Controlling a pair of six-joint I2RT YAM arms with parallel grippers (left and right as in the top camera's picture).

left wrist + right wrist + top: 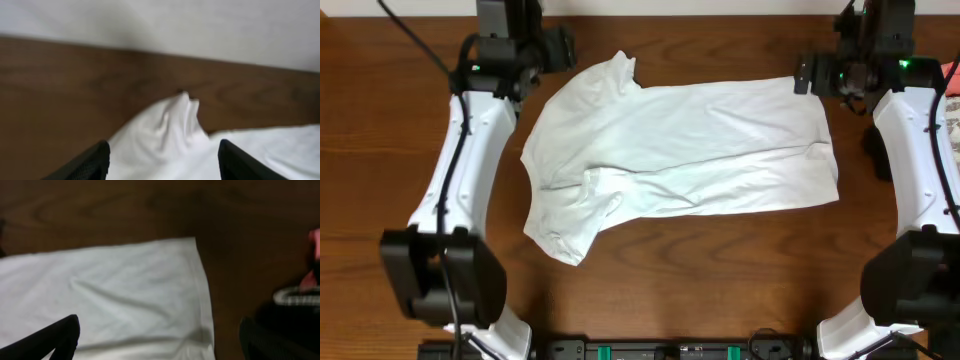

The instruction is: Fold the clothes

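Overhead: the white T-shirt (690,150) lies half folded on the far middle of the table (720,290). Left gripper (162,162), fingers apart, hangs over its far-left corner; right gripper (160,330), wide apart, over the far-right hem. Better to pinch both edges evenly before lifting.

- Our left arm (460,170) and right arm (925,150) wear white shells with black joints.
- A black cable (417,40) trails by our left arm.
- A green light (905,66) shows at each wrist.
- We see black fingers on our left gripper (162,145).
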